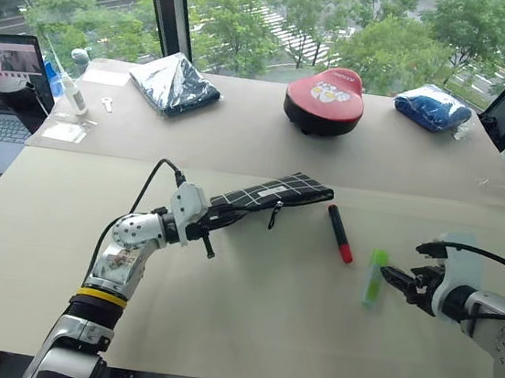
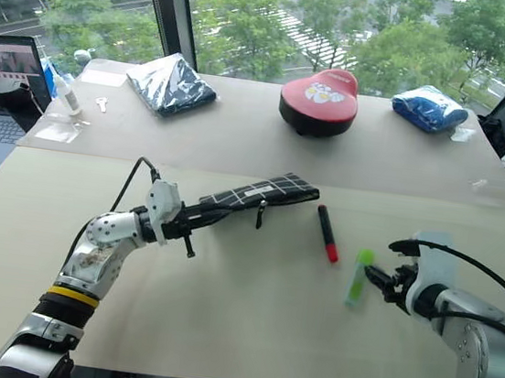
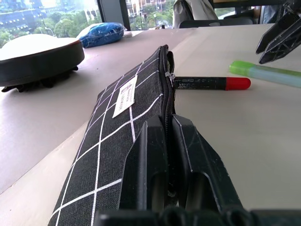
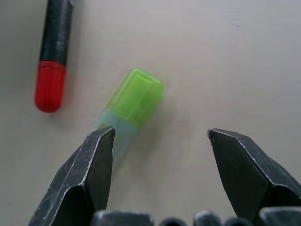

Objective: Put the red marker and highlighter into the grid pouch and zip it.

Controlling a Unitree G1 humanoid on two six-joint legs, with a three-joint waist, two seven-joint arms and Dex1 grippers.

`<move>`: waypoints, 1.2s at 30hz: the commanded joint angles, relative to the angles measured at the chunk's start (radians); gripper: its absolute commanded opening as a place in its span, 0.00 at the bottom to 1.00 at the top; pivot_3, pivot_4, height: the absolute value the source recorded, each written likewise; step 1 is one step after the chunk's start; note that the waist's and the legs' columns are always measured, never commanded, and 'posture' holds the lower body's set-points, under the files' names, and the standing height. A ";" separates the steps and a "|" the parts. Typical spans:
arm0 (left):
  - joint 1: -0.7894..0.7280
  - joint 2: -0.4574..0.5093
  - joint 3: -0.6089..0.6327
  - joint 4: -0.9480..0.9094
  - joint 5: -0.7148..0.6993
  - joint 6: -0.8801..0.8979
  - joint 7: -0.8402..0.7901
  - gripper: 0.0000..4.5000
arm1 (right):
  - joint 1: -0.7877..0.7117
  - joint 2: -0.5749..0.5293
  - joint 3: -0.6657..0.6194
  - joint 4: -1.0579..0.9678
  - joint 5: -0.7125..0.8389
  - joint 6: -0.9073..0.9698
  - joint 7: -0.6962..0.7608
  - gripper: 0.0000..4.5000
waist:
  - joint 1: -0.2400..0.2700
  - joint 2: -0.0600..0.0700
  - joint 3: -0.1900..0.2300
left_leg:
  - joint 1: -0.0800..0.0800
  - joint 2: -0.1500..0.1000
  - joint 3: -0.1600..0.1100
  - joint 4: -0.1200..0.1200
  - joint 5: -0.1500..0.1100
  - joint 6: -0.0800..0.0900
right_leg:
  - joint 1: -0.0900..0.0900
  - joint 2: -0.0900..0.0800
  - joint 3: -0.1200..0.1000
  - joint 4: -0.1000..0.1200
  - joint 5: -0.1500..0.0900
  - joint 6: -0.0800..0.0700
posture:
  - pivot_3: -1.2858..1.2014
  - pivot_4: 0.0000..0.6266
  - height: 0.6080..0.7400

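Two claws – left clamped on grid pouch; right apart, highlighter lengthwise front-to-back.

Bright, even daylight from windows behind table. Shadows soft, faint, falling toward camera. Mild glare on pale tabletop. Head views sharp; slight bowing at edges. Right wrist view: highlighter and marker beyond fingers softly blurred. Left wrist view: near fingers dark, background hazy.
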 commanded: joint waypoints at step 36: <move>0.004 -0.002 0.014 -0.018 0.007 -0.022 0.009 0.00 | 0.054 0.090 0.058 -0.009 -0.017 -0.029 -0.128 0.29 | 0.000 -0.002 -0.001 | 0.005 0.000 -0.001 0.001 0.000 0.001 | 0.006 0.001 -0.001 -0.001 0.000 0.001 | 0.52 0.24 1.00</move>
